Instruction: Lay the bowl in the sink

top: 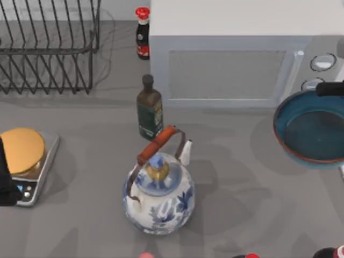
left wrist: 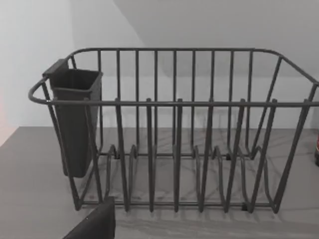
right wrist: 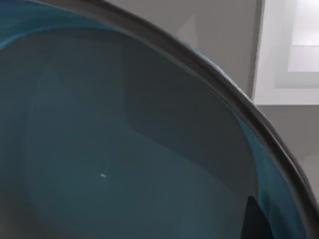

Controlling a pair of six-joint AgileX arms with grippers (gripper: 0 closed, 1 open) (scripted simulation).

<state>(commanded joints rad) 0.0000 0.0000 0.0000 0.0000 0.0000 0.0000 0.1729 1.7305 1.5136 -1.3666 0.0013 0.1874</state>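
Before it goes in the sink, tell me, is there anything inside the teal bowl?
The bowl, at the table's right edge, looks empty: bare teal glaze inside. The part past the top view's edge can't be checked.

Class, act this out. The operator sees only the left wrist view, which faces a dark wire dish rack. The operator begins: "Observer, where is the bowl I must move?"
Observer: The wide, shallow, teal-blue glazed bowl is at the top view's right edge, beside the white box-shaped microwave.
Operator: Is anything standing close to it?
Observer: A round blue-and-white porcelain teapot stands upright to the bowl's left, well apart from it.
Operator: Which arm is nearest?
Observer: The right gripper is at the bowl's far rim, and the right wrist view looks closely into the bowl's teal inside.
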